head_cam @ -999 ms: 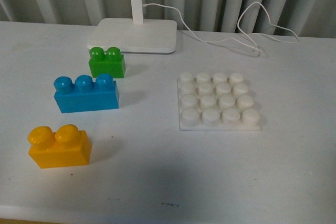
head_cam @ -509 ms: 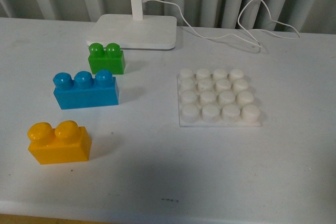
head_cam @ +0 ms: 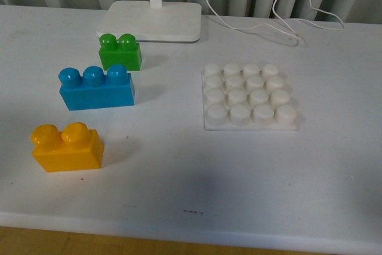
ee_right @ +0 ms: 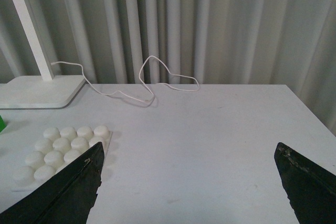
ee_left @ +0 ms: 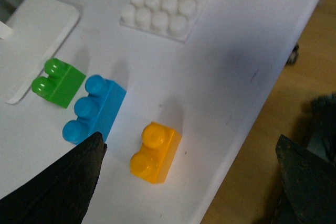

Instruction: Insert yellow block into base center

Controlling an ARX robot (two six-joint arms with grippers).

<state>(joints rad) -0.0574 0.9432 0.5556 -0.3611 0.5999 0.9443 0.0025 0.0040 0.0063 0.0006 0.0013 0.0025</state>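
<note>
front view: the yellow block [head_cam: 67, 147] stands on the bench [head_cam: 179, 177] at its front left, well apart from the base [head_cam: 249, 97]. a blue brick [head_cam: 96, 88] and a green brick [head_cam: 120, 52] stand behind it.
left wrist view: the left jaws hang wide open, empty, above the yellow block.
right wrist view: the right jaws are wide open, empty, near the base.

No text, label, brand or number can be read in any view (the yellow block [head_cam: 67, 154] and base [head_cam: 249, 97] are plain plastic). A tiny dark mark [head_cam: 192, 212] on the table [head_cam: 179, 177] is too small to read.
</note>
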